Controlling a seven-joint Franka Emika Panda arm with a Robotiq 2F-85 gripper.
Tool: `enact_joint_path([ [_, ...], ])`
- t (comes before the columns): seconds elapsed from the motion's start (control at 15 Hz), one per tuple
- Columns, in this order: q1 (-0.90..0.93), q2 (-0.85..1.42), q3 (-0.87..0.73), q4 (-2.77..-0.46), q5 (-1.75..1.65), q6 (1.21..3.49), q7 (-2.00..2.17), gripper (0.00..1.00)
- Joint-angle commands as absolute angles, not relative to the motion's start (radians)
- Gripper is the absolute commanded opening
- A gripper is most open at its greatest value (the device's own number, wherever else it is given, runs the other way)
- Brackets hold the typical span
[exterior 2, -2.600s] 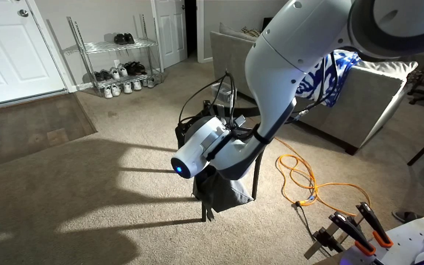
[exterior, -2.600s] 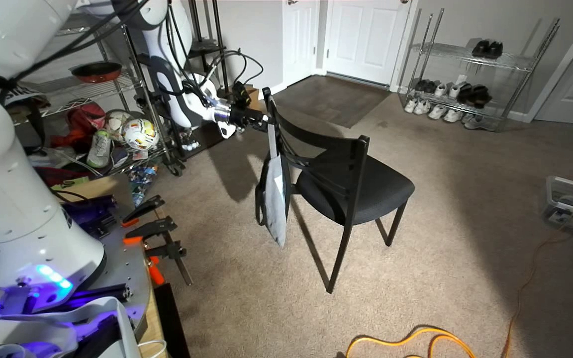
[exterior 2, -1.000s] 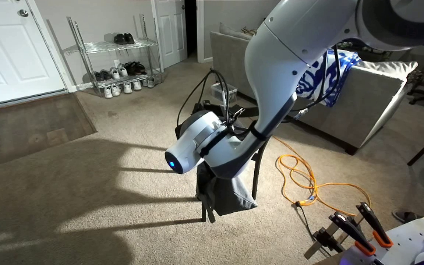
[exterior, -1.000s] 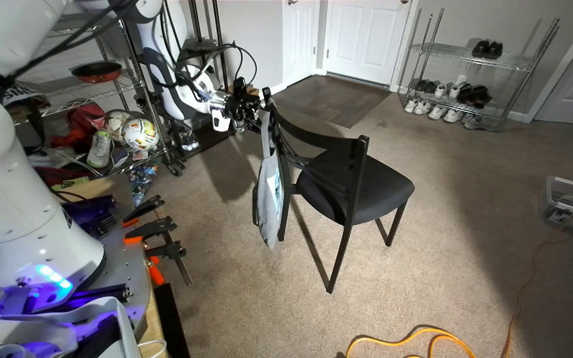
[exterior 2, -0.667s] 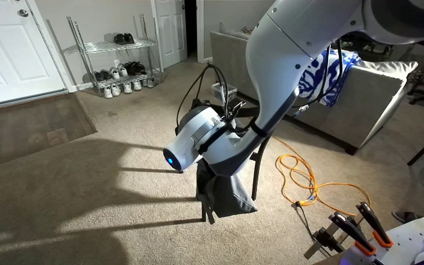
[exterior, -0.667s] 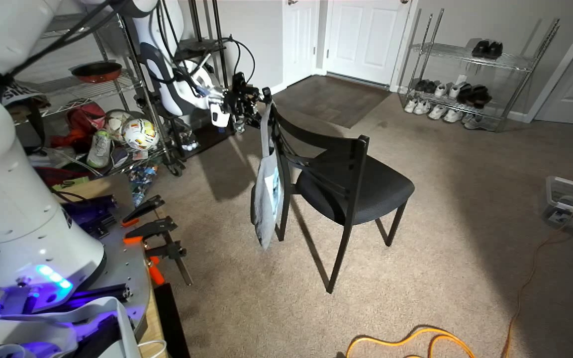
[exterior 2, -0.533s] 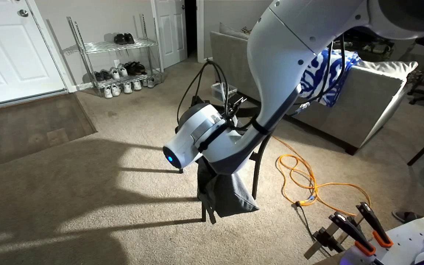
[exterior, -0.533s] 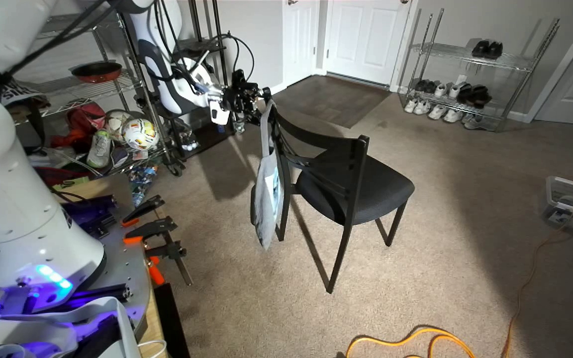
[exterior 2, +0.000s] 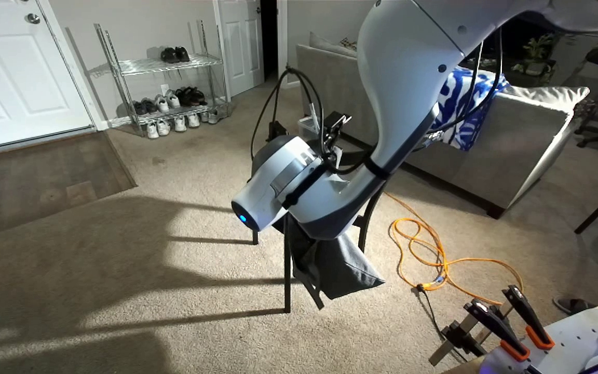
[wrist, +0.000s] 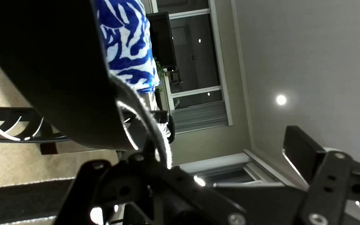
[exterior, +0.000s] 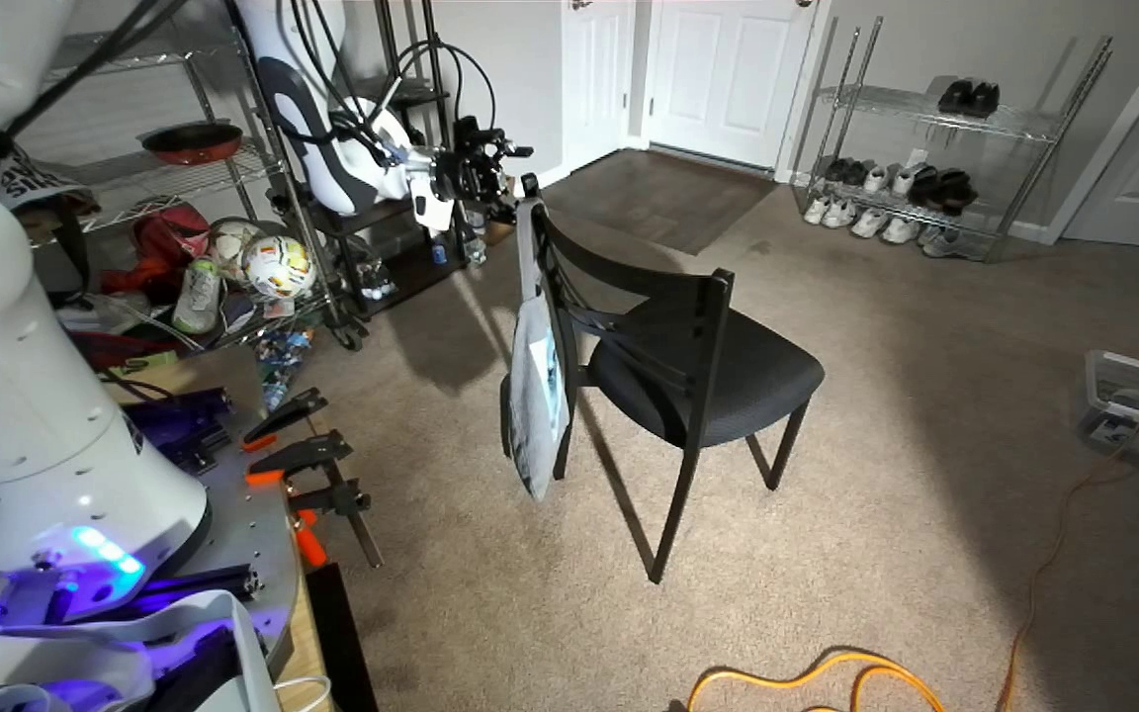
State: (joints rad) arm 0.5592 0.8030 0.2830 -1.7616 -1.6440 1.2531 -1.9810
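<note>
Fingers (wrist: pixel 303 153) of the gripper (exterior: pixel 516 181) stand well apart: in the wrist view one is at three o'clock of the gap, the other at nine, partly hidden, with a gray strap (wrist: pixel 147 125) across it or just beside it. The strap belongs to a gray tote bag (exterior: pixel 537 396), which hangs at six o'clock from the gripper in an exterior view, beside the back of a black chair (exterior: pixel 718 376). Whether the strap rests on the finger, on the top of the chair's post (exterior: pixel 531 186) or on both, I cannot tell. A pale printed patch (exterior: pixel 552 368) marks the side of the bag; its inside is hidden, so its contents cannot be seen. The bag's lower corner (exterior 2: pixel 371 282) points toward four o'clock in an exterior view.

By the clock centered on the gripper, other holders of things stand well apart from it. Between three and four o'clock, a clear plastic bin (exterior: pixel 1098 420) sits on the carpet (exterior: pixel 471 593), holding things too unclear to name. At three, a wire shoe rack (exterior: pixel 886 102) bears black shoes (exterior: pixel 983 99) on its upper tier, white and dark pairs (exterior: pixel 869 224) lower down. At nine, a metal shelf (exterior: pixel 159 181) carries a red-sided frying pan (exterior: pixel 192 153); at eight, lower down, lie a patterned ball (exterior: pixel 280 267) and a sneaker (exterior: pixel 198 297). Two clamps (exterior: pixel 305 453) jut from the workbench (exterior: pixel 258 509) edge at seven o'clock, and an orange cable (exterior: pixel 782 682) lies on the carpet at five.
</note>
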Motion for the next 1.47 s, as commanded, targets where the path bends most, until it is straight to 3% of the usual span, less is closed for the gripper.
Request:
enact_joint_path([
  [0.0,0.572,0.738,0.276,-1.837,-1.703,1.217,-2.033,1.00],
  [1.4,0.547,0.660,0.273,-1.821,-1.775,1.184,-2.022,1.00],
])
